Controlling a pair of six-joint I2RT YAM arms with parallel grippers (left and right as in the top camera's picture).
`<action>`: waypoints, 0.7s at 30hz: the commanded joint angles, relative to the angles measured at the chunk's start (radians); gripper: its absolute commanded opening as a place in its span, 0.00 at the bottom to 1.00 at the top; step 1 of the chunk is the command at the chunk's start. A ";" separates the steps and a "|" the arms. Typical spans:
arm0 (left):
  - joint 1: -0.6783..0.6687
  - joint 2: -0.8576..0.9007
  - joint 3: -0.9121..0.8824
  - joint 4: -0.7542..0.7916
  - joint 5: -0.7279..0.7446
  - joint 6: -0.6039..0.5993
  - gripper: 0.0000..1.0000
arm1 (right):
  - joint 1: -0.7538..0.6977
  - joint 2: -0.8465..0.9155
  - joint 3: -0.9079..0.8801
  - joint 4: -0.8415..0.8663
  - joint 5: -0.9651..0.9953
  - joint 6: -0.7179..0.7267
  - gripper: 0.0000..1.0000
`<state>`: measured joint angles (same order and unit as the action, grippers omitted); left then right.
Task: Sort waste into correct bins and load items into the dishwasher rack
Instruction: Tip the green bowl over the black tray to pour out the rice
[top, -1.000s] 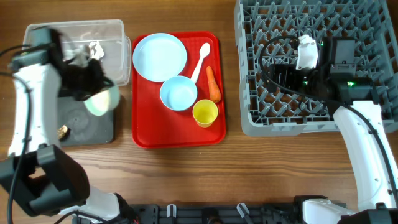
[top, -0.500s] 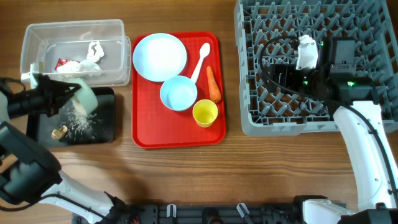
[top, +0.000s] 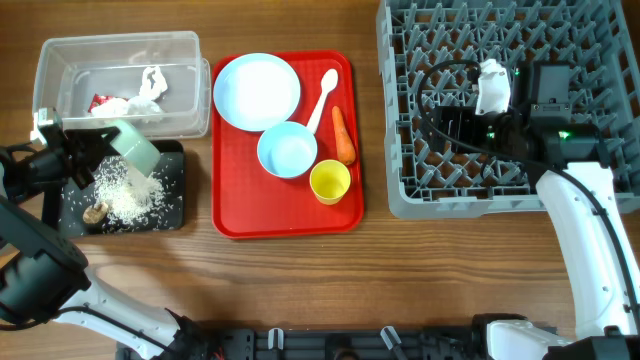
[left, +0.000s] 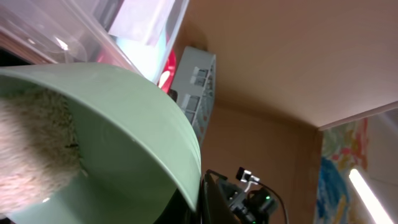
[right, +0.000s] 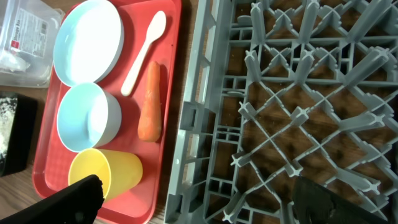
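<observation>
My left gripper (top: 90, 152) is shut on the rim of the pale green bowl (top: 135, 150) and holds it tipped on its side over the black tray (top: 170, 215). White rice (top: 125, 197) lies heaped on that tray beside a brown scrap (top: 95, 212). The left wrist view shows the bowl (left: 124, 137) with rice (left: 31, 149) still inside. The clear tub (top: 120, 50) holds a red wrapper (top: 100, 102) and white tissue (top: 150, 83). My right gripper (right: 199, 202) hangs wide open and empty over the grey rack (top: 500, 190) (right: 298, 93).
The red tray (top: 285, 222) carries a light blue plate (top: 257, 90), a light blue bowl (top: 287, 150), a yellow cup (top: 330, 182), a carrot (top: 343, 135) and a white spoon (top: 323, 95). In the right wrist view they lie left of the rack.
The left arm swung out to the left and tipped the green bowl. Rice has poured from it onto the black tray. The right arm has not moved.
</observation>
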<state>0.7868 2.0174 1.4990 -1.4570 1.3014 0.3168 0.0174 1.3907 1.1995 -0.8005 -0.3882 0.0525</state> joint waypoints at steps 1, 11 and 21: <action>0.006 0.005 0.003 -0.036 0.063 0.021 0.04 | 0.002 0.008 0.016 -0.001 0.006 0.003 1.00; 0.129 0.004 0.003 -0.151 0.033 0.021 0.04 | 0.002 0.008 0.016 0.000 0.006 0.003 1.00; 0.196 0.004 0.003 -0.206 0.053 0.098 0.04 | 0.002 0.008 0.016 -0.001 0.006 0.011 1.00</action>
<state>0.9604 2.0174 1.4990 -1.6569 1.3228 0.3706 0.0174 1.3907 1.1995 -0.8009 -0.3882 0.0528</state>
